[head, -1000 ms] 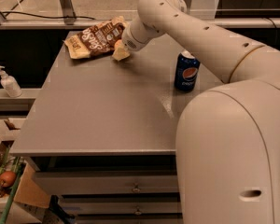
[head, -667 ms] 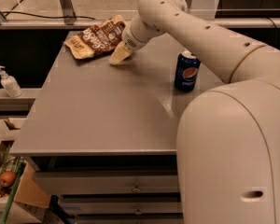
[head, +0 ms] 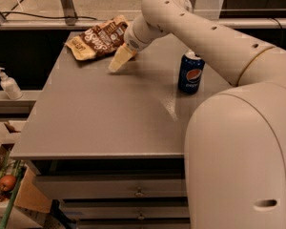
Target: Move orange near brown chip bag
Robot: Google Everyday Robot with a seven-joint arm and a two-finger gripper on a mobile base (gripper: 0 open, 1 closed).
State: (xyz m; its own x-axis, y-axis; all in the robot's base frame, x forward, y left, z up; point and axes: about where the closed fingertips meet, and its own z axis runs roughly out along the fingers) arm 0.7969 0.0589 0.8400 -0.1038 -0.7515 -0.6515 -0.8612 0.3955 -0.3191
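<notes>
Gripper (head: 119, 60) at upper centre, tip down at grey table (head: 105, 118), just below-right of brown chip bag (head: 98, 39), grasp state cannot be told, orange out of sight, blue soda can (head: 190, 73) standing right of centre.

Grey table (head: 105, 118), brown chip bag (head: 97, 38) lay flat at far-left corner, blue soda can (head: 190, 73) stood upright nr right edge, well apart from bag, gripper (head: 118, 61) was low over tabletop, just beside bag.
</notes>
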